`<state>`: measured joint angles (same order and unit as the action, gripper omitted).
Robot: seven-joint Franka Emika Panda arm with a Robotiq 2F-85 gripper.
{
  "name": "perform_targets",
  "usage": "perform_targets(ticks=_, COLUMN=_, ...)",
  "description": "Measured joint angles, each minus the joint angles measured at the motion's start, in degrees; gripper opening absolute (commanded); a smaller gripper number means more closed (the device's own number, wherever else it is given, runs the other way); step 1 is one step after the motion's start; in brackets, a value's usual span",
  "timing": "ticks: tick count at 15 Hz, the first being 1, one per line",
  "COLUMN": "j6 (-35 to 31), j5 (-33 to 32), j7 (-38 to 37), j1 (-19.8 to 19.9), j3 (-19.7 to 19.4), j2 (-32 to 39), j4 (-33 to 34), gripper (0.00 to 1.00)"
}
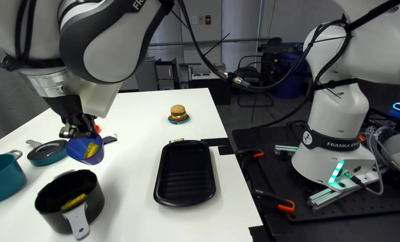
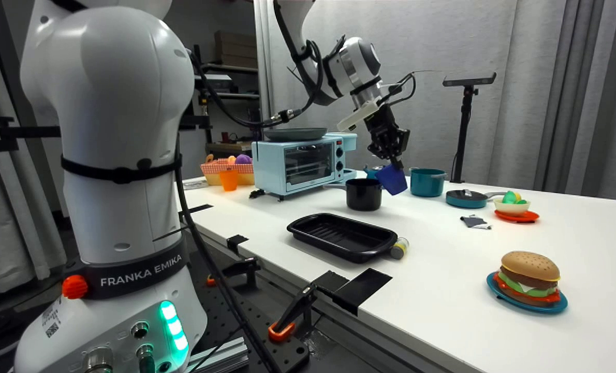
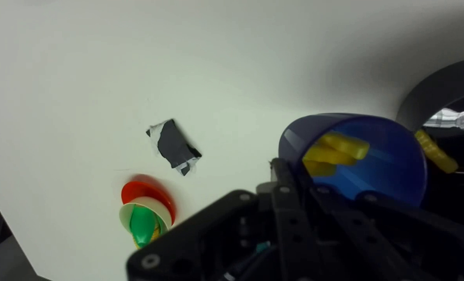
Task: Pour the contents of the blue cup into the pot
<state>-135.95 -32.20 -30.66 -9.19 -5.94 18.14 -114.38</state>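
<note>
pinching the tilted blue cup, jaws hang near black pot, teal pot and pan

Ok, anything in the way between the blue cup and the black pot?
Nothing visible. The gripper pinches the blue cup by its wall, yellow pieces inside, mouth tipped toward the black pot; the wrist view shows no object between cup and pot.

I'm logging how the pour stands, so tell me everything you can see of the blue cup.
The blue cup is a smooth, slightly tapered tumbler, plastic by its look, with no handle in view. It hangs tipped in the air, mouth turned towards the black pot, a gap showing between them in an exterior view. Several yellow pieces lie inside; the pincer is shut on the cup's wall.
</note>
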Motion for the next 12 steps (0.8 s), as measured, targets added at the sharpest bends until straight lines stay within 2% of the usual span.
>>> perform_targets(ticks=5, j6=0.01, j5=-1.98, j7=-0.4, j1=-2.36, j3=0.28, j2=0.84, j4=0.0, gripper=0.01)
perform_targets(ticks=12, j6=0.85, j5=-15.84, j7=-8.59, j1=-5.08, j3=0.51, j2=0.81, j4=0.01, gripper=0.01)
